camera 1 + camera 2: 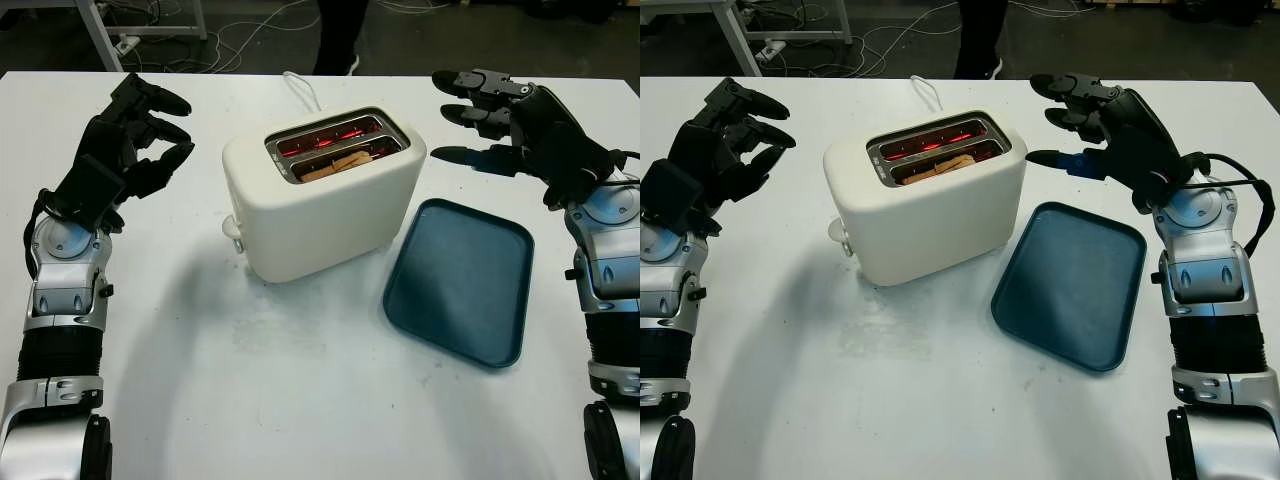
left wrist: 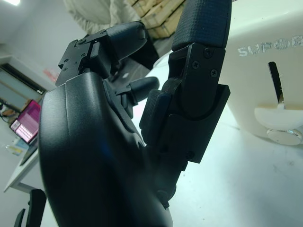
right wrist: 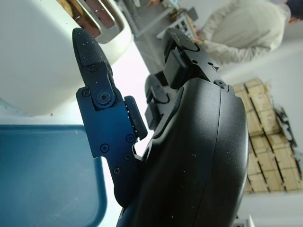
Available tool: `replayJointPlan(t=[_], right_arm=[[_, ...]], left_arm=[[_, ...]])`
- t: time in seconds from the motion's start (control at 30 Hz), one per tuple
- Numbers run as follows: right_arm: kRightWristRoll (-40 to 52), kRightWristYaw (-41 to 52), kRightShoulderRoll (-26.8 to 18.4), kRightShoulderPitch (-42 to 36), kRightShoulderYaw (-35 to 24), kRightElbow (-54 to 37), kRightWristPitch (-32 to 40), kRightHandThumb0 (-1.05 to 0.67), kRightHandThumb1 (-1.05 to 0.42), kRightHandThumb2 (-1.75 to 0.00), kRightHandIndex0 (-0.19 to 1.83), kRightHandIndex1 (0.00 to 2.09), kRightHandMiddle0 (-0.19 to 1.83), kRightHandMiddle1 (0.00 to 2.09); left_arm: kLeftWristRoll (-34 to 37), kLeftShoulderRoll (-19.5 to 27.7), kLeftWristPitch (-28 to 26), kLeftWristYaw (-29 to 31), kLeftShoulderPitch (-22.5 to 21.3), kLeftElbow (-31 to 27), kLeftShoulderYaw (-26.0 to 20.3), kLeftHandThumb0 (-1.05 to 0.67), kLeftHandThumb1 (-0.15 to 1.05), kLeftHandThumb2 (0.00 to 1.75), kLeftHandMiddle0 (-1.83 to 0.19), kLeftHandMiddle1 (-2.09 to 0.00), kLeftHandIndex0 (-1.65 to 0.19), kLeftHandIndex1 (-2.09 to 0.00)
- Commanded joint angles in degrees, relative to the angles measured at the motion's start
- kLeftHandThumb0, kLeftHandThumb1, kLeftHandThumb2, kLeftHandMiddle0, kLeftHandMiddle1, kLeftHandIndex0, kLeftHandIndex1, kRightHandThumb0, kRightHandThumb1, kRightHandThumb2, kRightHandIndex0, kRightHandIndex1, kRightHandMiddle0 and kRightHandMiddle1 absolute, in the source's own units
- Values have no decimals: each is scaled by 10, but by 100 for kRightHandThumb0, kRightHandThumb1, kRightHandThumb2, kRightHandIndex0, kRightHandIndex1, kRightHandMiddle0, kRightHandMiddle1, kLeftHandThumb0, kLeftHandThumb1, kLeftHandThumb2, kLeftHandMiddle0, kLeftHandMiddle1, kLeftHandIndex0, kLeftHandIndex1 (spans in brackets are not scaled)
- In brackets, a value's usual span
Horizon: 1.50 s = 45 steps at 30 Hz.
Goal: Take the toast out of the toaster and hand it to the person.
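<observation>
A cream two-slot toaster [image 1: 320, 200] stands mid-table, its slots glowing red. A brown slice of toast [image 1: 335, 163] sits low in the nearer slot. My left hand [image 1: 178, 130] hovers with fingers mostly curled to the left of the toaster, a hand's width from its side. To the toaster's right, my right hand [image 1: 445, 118] is open at about the height of its top, fingers pointing toward it. Neither hand touches anything. The left wrist view has the toaster's lever [image 2: 279, 127] close by. A person's dark legs [image 1: 340, 35] stand beyond the table's far edge.
A dark blue tray [image 1: 460, 280] lies flat to the right of the toaster, below my right hand. The toaster's white cord [image 1: 300, 90] runs toward the far edge. Cables and a metal frame [image 1: 110, 35] are on the floor behind.
</observation>
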<state>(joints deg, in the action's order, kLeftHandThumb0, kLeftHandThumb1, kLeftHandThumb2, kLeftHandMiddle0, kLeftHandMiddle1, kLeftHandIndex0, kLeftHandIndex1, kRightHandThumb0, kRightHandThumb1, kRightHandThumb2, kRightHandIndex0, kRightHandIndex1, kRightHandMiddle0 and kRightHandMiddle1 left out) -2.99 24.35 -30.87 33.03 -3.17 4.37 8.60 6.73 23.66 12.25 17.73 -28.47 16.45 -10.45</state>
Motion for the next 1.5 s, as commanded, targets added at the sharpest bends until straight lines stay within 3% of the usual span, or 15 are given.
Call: replayJointPlan(t=[0.0,0.4,0.8,1.07,1.27,1.47], right_arm=[[11,1,6,2,-3,-2,-2,-52,-81,0,50,4,45,1],[9,-1,4,-2,-4,1,-6,-56,-81,0,47,2,46,1],[44,8,14,0,-6,-18,56,-40,-82,0,40,0,40,0],[47,3,15,1,-6,-17,63,-41,-82,0,43,2,43,2],[36,-4,12,4,-8,20,-11,-46,-81,0,49,5,48,4],[37,-7,13,8,-8,32,-25,-45,-80,0,50,6,49,4]], left_arm=[[0,-1,-1,-3,2,-4,-2,-105,92,20,-14,-155,-13,-148],[0,-5,7,-4,3,1,-2,-105,92,20,-15,-154,-14,-147],[17,-11,-3,2,16,-9,-12,-105,92,17,-17,-150,-17,-143],[13,-10,-3,10,11,-7,-9,-105,92,17,-17,-149,-17,-140],[11,-10,-6,16,4,-4,-7,-105,92,17,-19,-149,-18,-141],[9,-9,-3,16,5,-5,-7,-105,92,18,-20,-148,-18,-141]])
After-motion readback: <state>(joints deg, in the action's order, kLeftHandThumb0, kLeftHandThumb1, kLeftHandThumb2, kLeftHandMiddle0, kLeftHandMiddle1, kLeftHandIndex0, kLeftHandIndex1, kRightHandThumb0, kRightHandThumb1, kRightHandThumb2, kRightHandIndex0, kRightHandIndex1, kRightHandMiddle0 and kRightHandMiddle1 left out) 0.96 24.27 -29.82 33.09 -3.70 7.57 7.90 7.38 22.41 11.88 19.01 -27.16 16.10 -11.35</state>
